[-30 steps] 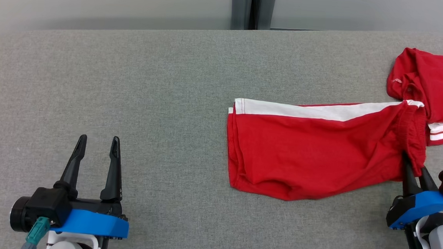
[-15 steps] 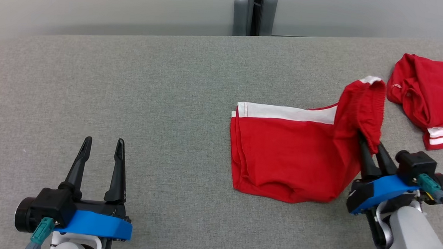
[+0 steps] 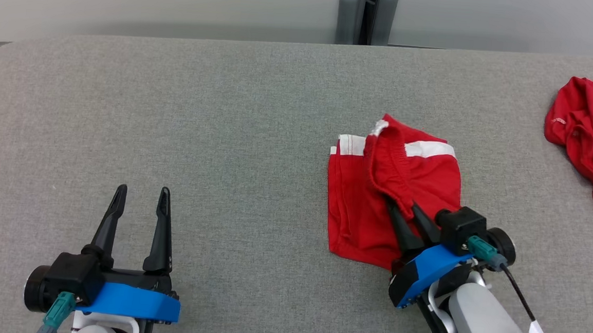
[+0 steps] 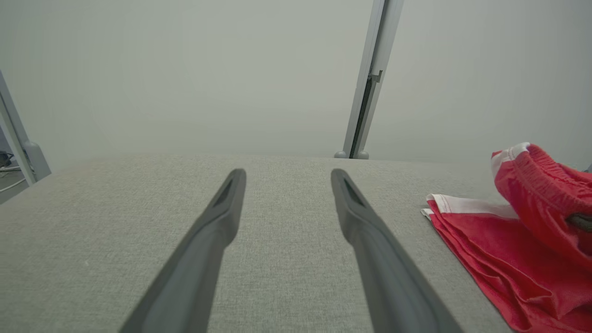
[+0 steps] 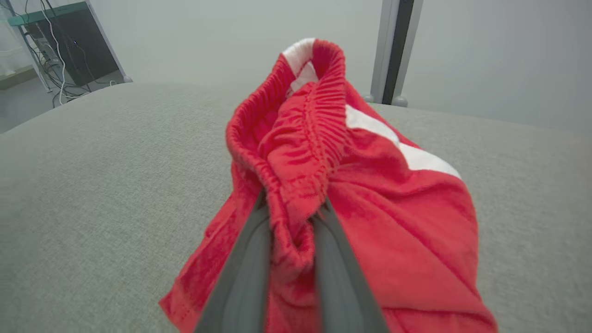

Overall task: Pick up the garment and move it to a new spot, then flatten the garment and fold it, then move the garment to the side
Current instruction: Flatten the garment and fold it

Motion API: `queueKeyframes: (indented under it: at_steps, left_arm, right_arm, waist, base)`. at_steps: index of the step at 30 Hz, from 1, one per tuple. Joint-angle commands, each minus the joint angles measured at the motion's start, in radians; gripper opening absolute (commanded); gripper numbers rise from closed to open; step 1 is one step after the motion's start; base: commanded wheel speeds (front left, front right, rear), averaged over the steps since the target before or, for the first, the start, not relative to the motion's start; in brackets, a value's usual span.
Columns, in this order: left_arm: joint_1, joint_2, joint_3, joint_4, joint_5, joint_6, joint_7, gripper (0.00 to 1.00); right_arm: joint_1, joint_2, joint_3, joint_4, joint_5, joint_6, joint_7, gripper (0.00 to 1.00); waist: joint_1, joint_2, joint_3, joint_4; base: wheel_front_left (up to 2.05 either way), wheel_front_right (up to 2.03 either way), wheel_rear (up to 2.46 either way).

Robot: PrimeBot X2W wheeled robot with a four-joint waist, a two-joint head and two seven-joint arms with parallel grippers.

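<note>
The garment (image 3: 361, 206) is a pair of red shorts with a white side stripe, lying on the grey table right of centre. My right gripper (image 3: 403, 206) is shut on its elastic waistband (image 5: 296, 152) and holds that end folded over the rest of the shorts, towards the left. In the left wrist view the shorts (image 4: 499, 249) lie at the right edge. My left gripper (image 3: 141, 194) stands open at the lower left, well apart from the cloth, with nothing between its fingers (image 4: 365, 226).
A second red garment (image 3: 587, 133) with white stripes lies bunched at the table's far right. The grey padded table (image 3: 201, 130) has a rounded far-left corner. A grey post (image 3: 367, 14) stands behind the far edge.
My right gripper has carried the waistband up and to the left, doubling the shorts over themselves. The head camera has shifted, so the scene sits differently. My left gripper has stayed open in place.
</note>
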Motion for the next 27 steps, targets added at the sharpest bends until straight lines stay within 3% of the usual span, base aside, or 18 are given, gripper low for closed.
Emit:
queueKeyframes:
  at_steps: [1,4,5,6,7,15,27]
  left_arm:
    - [-0.001,0.003,-0.001,-0.001,-0.006,0.005,-0.004,1.0]
    - [-0.008,0.003,-0.006,-0.002,-0.006,0.008,-0.004,1.0]
    - [-0.011,0.003,-0.007,-0.002,-0.007,0.01,-0.004,1.0]
    - [-0.012,0.003,-0.008,-0.003,-0.008,0.012,-0.004,1.0]
    - [-0.013,0.003,-0.008,-0.003,-0.009,0.013,-0.004,1.0]
    - [-0.001,0.003,0.012,-0.006,-0.001,0.015,-0.004,1.0]
    - [0.023,0.004,0.061,-0.013,0.034,0.003,-0.004,1.0]
  right_arm:
    - [-0.007,0.007,0.009,0.006,0.007,-0.001,-0.001,0.0]
    - [-0.015,0.019,0.028,0.031,0.006,-0.001,-0.004,0.0]
    - [-0.019,0.023,0.03,0.039,0.007,-0.001,-0.01,0.16]
    - [-0.021,0.025,0.031,0.047,0.005,-0.001,-0.013,0.41]
    - [-0.023,0.027,0.033,0.055,0.002,-0.001,-0.017,1.0]
    - [-0.021,0.002,-0.018,0.033,-0.013,-0.001,-0.066,1.0]
    - [0.096,-0.044,-0.197,-0.215,-0.053,-0.001,-0.084,1.0]
  waist:
    - [0.0,-0.0001,0.003,0.004]
    - [0.0,-0.0001,0.01,0.009]
    - [0.0,-0.0001,0.012,0.01]
    - [0.0,-0.0001,0.014,0.011]
    - [0.0,-0.0001,0.014,0.01]
    - [0.0,-0.0001,-0.006,-0.028]
    - [0.0,-0.0001,-0.073,-0.109]
  base:
    - [0.0,0.0,0.0]
    - [0.0,0.0,0.0]
    - [0.0,0.0,0.0]
    - [0.0,0.0,0.0]
    - [0.0,0.0,0.0]
    - [0.0,0.0,0.0]
    - [0.0,0.0,0.0]
